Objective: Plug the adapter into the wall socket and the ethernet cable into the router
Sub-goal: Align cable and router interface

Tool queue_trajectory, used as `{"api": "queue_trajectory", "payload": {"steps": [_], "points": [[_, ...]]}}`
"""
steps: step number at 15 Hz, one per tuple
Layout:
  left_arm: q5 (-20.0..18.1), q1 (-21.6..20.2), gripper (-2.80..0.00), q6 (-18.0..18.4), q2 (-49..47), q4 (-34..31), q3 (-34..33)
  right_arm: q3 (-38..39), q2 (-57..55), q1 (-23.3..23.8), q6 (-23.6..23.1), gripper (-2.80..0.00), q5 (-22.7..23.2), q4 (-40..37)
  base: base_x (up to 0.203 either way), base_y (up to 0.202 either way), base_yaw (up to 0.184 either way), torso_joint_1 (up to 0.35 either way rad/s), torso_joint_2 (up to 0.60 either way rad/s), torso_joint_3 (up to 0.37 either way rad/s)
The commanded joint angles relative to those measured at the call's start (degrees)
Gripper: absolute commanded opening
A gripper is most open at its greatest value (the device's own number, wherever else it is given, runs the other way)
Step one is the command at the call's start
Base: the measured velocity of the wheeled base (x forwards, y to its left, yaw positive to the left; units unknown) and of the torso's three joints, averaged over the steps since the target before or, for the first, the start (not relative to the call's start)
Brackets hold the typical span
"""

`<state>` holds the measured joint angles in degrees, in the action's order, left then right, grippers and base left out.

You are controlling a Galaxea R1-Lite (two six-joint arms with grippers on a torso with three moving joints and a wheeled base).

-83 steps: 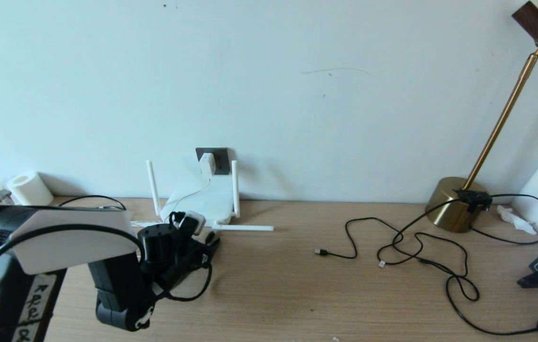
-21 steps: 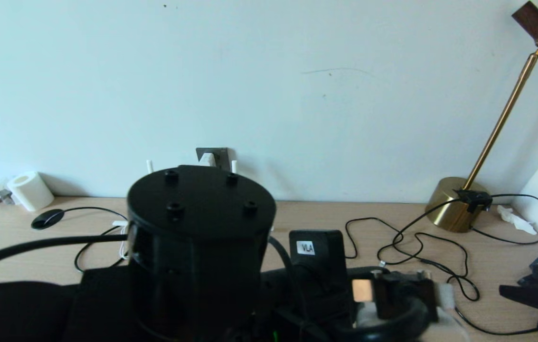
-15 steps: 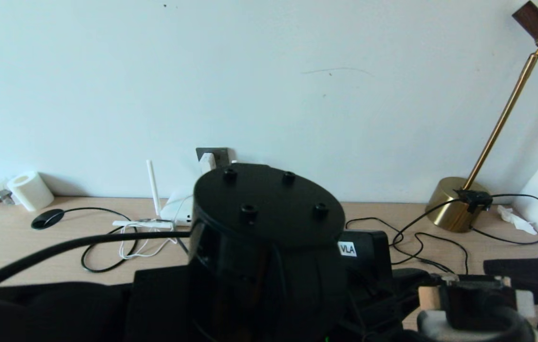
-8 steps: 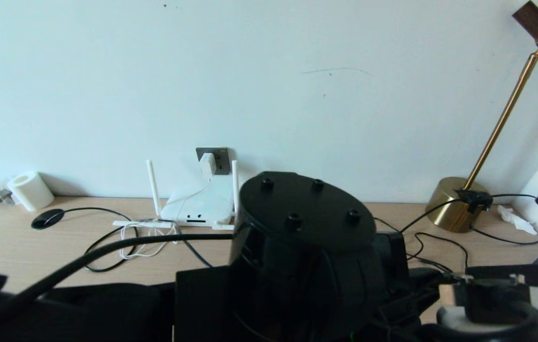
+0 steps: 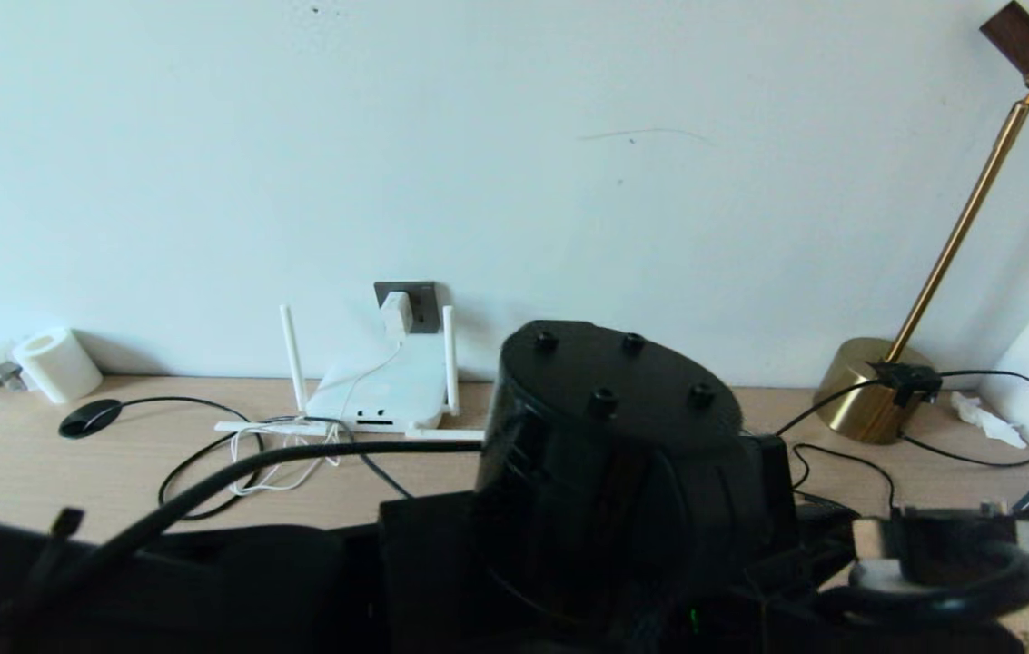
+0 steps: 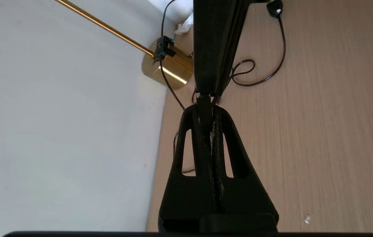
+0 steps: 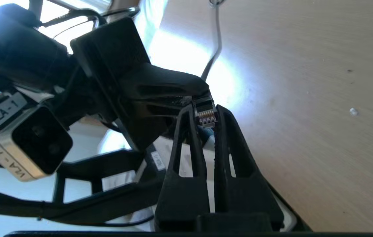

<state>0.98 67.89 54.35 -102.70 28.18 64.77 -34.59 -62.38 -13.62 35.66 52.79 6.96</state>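
The white adapter (image 5: 396, 313) sits plugged in the dark grey wall socket (image 5: 424, 297), its thin white cord trailing over the white router (image 5: 387, 391) below. My left arm stretches across the table toward the right and hides the space in front of it. Its gripper (image 6: 206, 110) is shut on the black ethernet cable (image 6: 205, 115) just behind the connector. My right gripper (image 7: 206, 113) meets it head-on, its fingertips shut on the clip connector (image 7: 206, 117), whose gold contacts show. Both grippers hang high above the wooden table (image 7: 305, 82).
A brass lamp base (image 5: 868, 391) stands at the back right with thin black cords (image 5: 841, 454) looped before it. A paper roll (image 5: 55, 363) and a black oval object (image 5: 89, 418) with a cord lie at the back left. The wall runs close behind.
My left arm left the router and swung right across the table with the cable end. The right gripper came in from the right and now holds the connector too.
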Motion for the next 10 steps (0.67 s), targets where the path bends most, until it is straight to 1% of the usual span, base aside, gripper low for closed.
{"api": "queue_trajectory", "payload": {"steps": [1, 6, 7, 10], "points": [[0.0, 0.1, -2.80, 0.3, -1.7, 1.9, 0.4, 0.2, 0.2, -0.3, 0.2, -2.80, 0.4, -0.1, 0.000, 0.000, 0.000, 0.000, 0.00, 0.000], [0.0, 0.2, -2.80, 0.5, -1.8, 2.0, -0.2, 0.5, 0.2, -0.3, 0.2, -2.80, 0.4, -0.1, 0.000, 0.000, 0.000, 0.000, 0.00, 0.000], [0.0, 0.2, 0.00, 0.6, -1.7, 2.2, -0.6, 0.6, 0.1, -0.3, 0.3, -2.80, 0.4, -0.1, 0.000, 0.000, 0.000, 0.000, 0.00, 0.000], [-0.1, 0.3, 0.00, 1.0, -0.9, 4.5, -1.8, 1.0, -0.1, -0.2, 0.8, -2.80, 0.1, -0.2, 0.000, 0.000, 0.000, 0.000, 0.00, 0.000]]}}
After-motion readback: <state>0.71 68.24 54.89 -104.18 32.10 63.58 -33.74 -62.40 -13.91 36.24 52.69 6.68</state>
